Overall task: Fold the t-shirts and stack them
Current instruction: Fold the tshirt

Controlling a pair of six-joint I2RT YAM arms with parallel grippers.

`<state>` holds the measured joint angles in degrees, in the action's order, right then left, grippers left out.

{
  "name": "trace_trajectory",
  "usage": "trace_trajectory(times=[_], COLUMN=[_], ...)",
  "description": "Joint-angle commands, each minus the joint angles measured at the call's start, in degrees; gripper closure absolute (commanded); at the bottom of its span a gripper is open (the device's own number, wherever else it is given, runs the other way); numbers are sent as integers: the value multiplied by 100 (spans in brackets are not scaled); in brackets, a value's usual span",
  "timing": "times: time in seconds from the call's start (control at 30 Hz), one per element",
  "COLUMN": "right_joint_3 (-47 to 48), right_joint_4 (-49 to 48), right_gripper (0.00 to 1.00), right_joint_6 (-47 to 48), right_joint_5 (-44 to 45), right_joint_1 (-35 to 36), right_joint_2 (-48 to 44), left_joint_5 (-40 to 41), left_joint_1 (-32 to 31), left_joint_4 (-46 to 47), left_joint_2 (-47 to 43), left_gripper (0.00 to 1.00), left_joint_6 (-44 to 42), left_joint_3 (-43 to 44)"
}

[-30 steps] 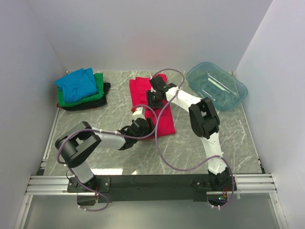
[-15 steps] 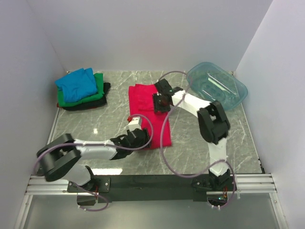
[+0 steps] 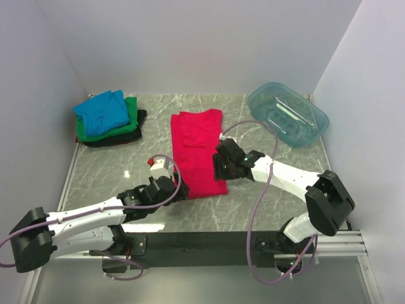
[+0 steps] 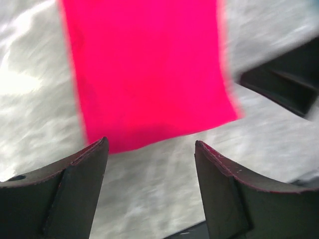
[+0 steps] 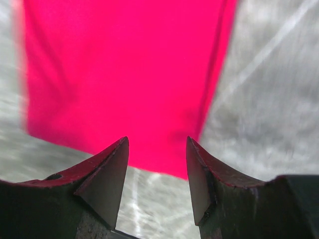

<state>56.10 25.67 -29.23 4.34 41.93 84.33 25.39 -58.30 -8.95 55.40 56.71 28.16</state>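
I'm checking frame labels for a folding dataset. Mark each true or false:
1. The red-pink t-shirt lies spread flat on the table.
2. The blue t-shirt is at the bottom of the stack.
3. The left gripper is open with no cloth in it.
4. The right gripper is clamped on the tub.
1. True. The red-pink t-shirt lies flat in a long strip.
2. False. The blue t-shirt is on top, the green t-shirt under it, the black t-shirt lowest.
3. True. The left gripper is open at the shirt's near edge.
4. False. The right gripper is open by the shirt; the tub stands apart.
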Motion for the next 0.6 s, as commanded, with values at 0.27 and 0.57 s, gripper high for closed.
trace_trajectory(times=[0.27,0.57], right_joint_3=[-617,-995], right_joint_4=[8,-80], right_gripper=[43,43], right_joint_6=[-601,-873], right_joint_5=[691,726], right_joint_1=[245,447], right_joint_2=[-31,171], left_joint_5=[10,-7], left_joint_1=[135,196], left_joint_4=[-195,-230], left_joint_2=[515,1051], left_gripper=[25,25], left_joint_6=[666,631], left_joint_3=[-469,-347])
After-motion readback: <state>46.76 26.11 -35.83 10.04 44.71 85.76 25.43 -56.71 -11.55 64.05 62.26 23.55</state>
